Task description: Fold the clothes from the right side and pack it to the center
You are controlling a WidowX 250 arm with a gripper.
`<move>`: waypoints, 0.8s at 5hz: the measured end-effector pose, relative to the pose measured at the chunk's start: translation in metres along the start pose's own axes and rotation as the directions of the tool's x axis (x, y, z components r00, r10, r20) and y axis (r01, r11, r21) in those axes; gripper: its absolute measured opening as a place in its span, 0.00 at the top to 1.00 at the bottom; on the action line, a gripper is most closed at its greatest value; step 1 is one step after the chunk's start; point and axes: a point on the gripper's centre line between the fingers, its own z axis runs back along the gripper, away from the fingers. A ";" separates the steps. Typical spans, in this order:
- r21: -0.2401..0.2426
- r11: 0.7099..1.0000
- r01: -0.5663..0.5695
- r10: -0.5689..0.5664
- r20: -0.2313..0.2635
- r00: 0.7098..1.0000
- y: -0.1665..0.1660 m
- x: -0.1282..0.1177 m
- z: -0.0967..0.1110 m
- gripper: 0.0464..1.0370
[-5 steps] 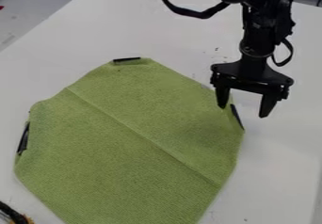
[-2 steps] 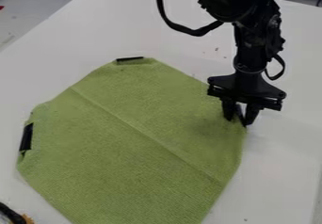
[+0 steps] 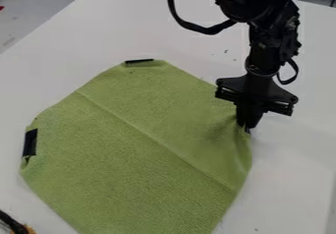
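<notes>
One green cloth (image 3: 131, 144) lies mostly flat on the white surface (image 3: 295, 159), covering the middle and the near left, its near end cut off by the view's edge. A straight crease runs across it at a slant, from the far left down to the near right. Two black strips sit on its border: one (image 3: 139, 61) at the far edge, the other (image 3: 30, 142), broader, at the left edge.

At the cloth's right edge, the claw (image 3: 247, 124) points down with its fingers drawn together, pinching the border; the fabric puckers into small folds just beside it. The black arm (image 3: 266, 53) comes in from the far right side, a black cable (image 3: 197, 29) looping out to its left.

In the near left corner is a dark object (image 3: 12, 223) with an orange-brown part, near the cloth but apart from it.
</notes>
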 end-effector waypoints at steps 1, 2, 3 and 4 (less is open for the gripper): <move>-0.009 0.996 -0.085 0.085 0.015 0.996 0.002 0.002 0.032 0.98; -0.015 0.979 -0.204 0.205 0.043 0.978 0.032 -0.008 0.045 0.98; -0.038 0.950 -0.310 0.312 0.073 0.947 0.082 -0.023 0.040 0.98; -0.106 0.932 -0.346 0.354 0.069 0.933 0.113 -0.041 0.019 0.98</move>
